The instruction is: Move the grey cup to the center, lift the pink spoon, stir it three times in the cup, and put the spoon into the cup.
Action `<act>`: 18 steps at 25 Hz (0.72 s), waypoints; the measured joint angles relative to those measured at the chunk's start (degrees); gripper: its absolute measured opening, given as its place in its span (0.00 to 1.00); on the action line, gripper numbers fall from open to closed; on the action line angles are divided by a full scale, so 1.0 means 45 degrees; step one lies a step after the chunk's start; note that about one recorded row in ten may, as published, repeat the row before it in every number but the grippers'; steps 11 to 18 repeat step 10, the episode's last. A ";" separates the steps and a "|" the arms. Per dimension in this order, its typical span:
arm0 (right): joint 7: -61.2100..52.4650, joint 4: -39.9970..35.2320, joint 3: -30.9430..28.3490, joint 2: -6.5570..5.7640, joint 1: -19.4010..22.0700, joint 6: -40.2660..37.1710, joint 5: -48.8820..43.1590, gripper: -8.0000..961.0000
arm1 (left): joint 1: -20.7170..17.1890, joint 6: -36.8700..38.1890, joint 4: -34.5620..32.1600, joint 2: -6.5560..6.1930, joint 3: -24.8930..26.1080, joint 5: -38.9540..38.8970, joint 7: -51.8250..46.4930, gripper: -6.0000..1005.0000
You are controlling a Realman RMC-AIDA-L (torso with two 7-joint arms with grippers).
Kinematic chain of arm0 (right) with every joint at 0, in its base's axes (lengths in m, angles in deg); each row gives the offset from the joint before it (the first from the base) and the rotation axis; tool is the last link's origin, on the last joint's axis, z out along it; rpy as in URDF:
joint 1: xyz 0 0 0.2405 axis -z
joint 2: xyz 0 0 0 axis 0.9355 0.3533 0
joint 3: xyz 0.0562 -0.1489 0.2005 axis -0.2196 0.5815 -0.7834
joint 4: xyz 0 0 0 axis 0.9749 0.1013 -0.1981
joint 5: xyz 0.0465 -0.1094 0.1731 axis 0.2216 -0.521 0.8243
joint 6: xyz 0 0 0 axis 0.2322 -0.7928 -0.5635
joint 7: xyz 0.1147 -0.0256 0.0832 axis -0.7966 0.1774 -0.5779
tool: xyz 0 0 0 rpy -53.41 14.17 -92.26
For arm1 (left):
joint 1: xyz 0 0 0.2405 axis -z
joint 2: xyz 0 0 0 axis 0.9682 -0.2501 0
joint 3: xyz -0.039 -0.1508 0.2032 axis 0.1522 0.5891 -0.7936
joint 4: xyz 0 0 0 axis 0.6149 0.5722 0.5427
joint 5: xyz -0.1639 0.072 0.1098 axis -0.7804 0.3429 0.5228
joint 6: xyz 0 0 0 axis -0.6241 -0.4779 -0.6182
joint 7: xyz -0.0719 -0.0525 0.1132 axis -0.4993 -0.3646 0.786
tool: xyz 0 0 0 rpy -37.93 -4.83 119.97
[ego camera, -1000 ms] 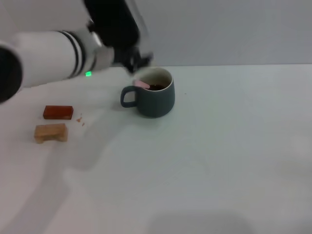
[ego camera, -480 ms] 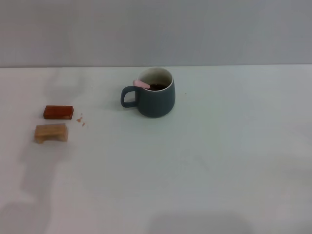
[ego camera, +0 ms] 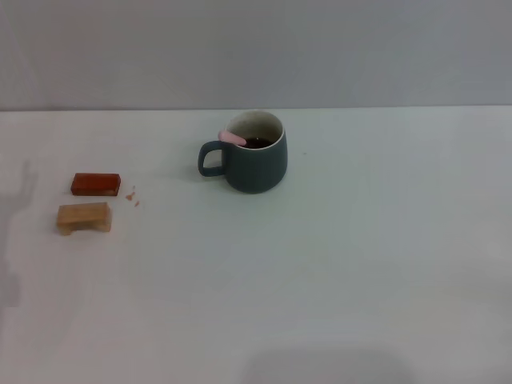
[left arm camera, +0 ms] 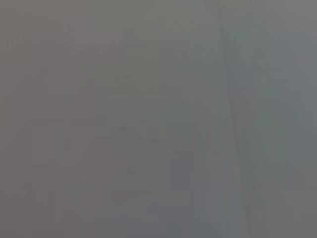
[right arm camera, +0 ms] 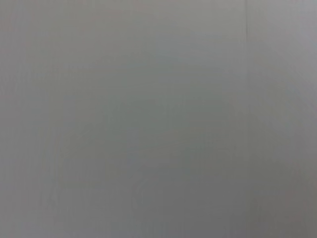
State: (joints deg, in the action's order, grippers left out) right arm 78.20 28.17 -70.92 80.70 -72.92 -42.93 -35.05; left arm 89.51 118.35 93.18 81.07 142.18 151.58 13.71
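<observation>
Now the grey cup (ego camera: pixel 255 156) stands upright toward the far middle of the table (ego camera: pixel 336 264), handle to the left, with the pink spoon (ego camera: pixel 232 138) leaning inside on the left rim. Neither hand shows in any view, so their openness cannot be told. By appearance the cup is rigid, breakable ceramic with liquid in it; its handle or body suits a grip. The spoon looks light and slim. Two small blocks (ego camera: pixel 90 200) lie close together at left; open room surrounds the cup.

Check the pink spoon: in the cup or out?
In. The pink spoon's handle end leans on the grey cup's rim; its bowl is hidden inside.
</observation>
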 joint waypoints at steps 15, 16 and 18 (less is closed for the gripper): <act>-0.0010 -0.0158 -0.0068 0.0030 -0.0046 -0.0323 0.0000 0.01 | -0.0012 -0.0326 -0.0597 0.0043 -0.0252 -0.0176 -0.0673 0.84; -0.0010 -0.0158 -0.0068 0.0030 -0.0046 -0.0323 0.0000 0.01 | -0.0012 -0.0326 -0.0597 0.0043 -0.0252 -0.0176 -0.0673 0.84; -0.0010 -0.0158 -0.0068 0.0030 -0.0046 -0.0323 0.0000 0.01 | -0.0012 -0.0326 -0.0597 0.0043 -0.0252 -0.0176 -0.0673 0.84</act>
